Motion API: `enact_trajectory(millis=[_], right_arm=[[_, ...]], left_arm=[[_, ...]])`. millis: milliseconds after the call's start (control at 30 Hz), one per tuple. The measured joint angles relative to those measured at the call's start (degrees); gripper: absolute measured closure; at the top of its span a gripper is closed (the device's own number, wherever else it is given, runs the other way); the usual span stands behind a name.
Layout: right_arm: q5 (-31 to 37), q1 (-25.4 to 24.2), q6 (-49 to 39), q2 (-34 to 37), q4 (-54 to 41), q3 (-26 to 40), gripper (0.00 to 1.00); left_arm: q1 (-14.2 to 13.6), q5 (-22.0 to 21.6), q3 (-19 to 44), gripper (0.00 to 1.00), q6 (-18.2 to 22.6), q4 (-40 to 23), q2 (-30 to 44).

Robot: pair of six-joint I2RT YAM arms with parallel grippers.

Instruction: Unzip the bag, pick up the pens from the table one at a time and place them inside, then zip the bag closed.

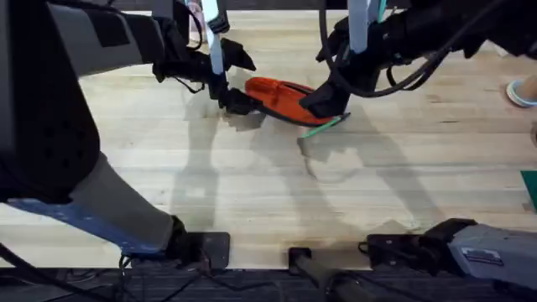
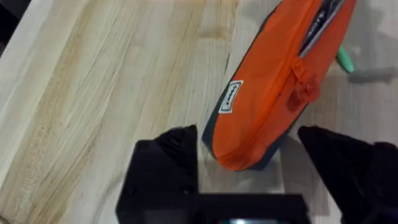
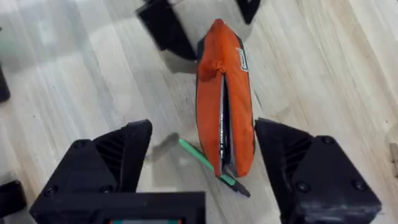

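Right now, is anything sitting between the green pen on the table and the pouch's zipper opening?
Nothing visible does. The pen lies on the table right against the bag, whose zipper is open. The right gripper straddles that end with its fingers apart.

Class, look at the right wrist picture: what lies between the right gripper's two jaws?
The near end of the orange bag, zipper partly open, with a green pen poking out beside it on the table.

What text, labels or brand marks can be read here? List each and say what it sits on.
Small white sewn tag on the orange bag, near one end: it carries printing, too small and blurred to read.
Nothing else carries readable text.
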Motion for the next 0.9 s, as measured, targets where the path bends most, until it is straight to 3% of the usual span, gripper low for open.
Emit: enact_trajectory(millis=[467, 667, 900], right_arm=[[0.63, 0.00, 0.11, 0.00, 0.00, 0.00, 0.004], [0.65, -0.02, 0.11, 0.00, 0.00, 0.00, 0.005], [0.65, -0.01, 0.11, 0.00, 0.00, 0.00, 0.005]], left_arm=[[0.00, -0.03, 0.02, 0.008, -0.30, -0.39, -0.03], [0.02, -2.98, 0.02, 0.008, -6.18, -2.28, -4.32], [0.02, -4.97, 0.04, 0.008, -11.09, -12.17, -16.38]])
